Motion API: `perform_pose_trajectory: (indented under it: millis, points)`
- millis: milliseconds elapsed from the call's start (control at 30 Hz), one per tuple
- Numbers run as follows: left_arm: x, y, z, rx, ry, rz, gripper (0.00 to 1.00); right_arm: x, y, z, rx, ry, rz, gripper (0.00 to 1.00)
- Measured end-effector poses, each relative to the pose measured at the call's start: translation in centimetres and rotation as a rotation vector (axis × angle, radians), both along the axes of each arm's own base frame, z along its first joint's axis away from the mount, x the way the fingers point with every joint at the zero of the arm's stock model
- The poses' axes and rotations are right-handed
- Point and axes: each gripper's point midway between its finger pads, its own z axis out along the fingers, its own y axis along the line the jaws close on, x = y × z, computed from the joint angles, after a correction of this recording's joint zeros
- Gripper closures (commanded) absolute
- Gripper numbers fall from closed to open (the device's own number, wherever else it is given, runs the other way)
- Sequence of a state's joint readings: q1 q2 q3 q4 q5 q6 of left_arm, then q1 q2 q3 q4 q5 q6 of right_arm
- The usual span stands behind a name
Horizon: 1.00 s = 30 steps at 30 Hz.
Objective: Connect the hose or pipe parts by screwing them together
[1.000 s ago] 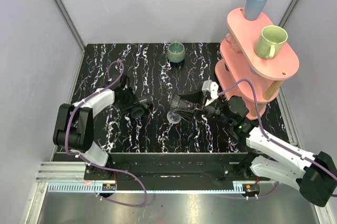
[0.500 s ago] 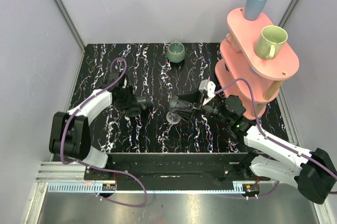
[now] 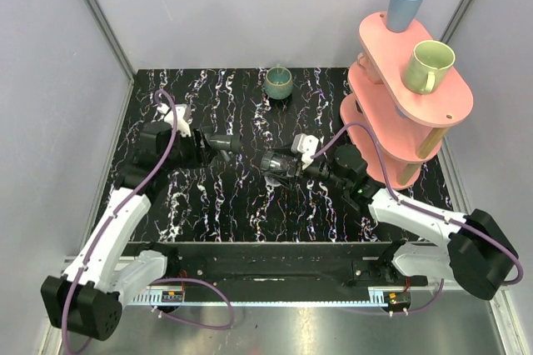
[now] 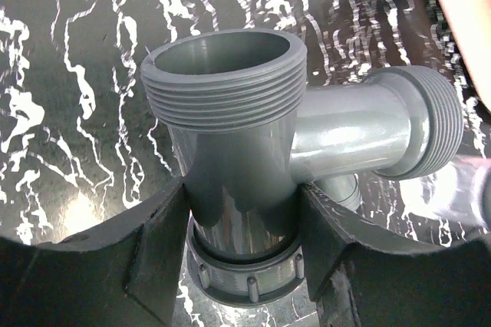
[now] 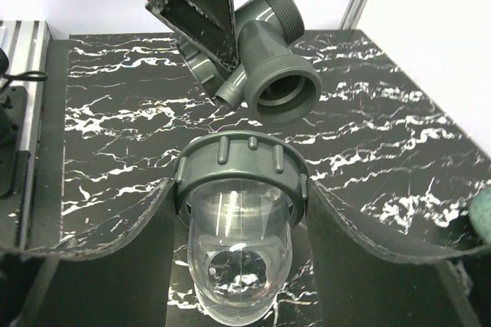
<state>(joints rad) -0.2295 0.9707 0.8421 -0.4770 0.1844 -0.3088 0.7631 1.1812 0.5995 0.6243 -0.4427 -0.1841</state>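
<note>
The dark grey pipe fitting (image 3: pixel 223 144) has threaded ends and a ribbed collar. My left gripper (image 3: pixel 210 147) is shut on its body, and both fingers (image 4: pixel 157 254) press its sides (image 4: pixel 244 189). The clear connector (image 3: pixel 273 162), a see-through dome with a grey ribbed nut (image 5: pixel 242 164), is clamped in my right gripper (image 3: pixel 285 163). In the right wrist view the fitting (image 5: pixel 268 66) hangs just beyond the nut, one threaded mouth facing it, a small gap between them. Both parts are off the table.
A small green cup (image 3: pixel 278 82) stands at the back middle of the black marbled table (image 3: pixel 250 205). A pink three-tier shelf (image 3: pixel 400 97) at the right holds a blue cup (image 3: pixel 405 5) and a pale green mug (image 3: pixel 429 65).
My left arm has swung up and back, carrying the grey fitting off the table toward the middle. My right gripper has moved left with the clear connector, narrowing the gap.
</note>
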Motion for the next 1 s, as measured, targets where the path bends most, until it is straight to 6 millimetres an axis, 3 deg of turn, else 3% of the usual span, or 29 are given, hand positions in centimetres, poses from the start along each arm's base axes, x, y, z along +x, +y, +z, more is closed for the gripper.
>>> perform_pose_trajectory:
  millis: [100,267,600,833,1000]
  points:
    - [-0.8,-0.7,2.0,-0.016,-0.075,-0.063,1.00,-0.1,0.5,0.3,-0.025,-0.090,0.043,0.66]
    - [-1.6,-2.0,3.2,-0.040,-0.098,-0.167,1.00,-0.4,0.9,0.9,-0.045,-0.192,0.088,0.70]
    - [-3.9,-4.1,5.4,-0.136,-0.036,-0.286,1.00,0.8,1.8,4.8,-0.089,-0.480,0.094,0.68]
    - [-4.1,-4.3,6.1,-0.166,0.063,-0.257,1.00,0.5,2.7,4.2,-0.177,-0.564,0.139,0.69]
    - [-4.4,-4.2,5.5,-0.162,0.106,-0.248,1.00,-0.1,3.0,2.9,-0.232,-0.568,0.169,0.69]
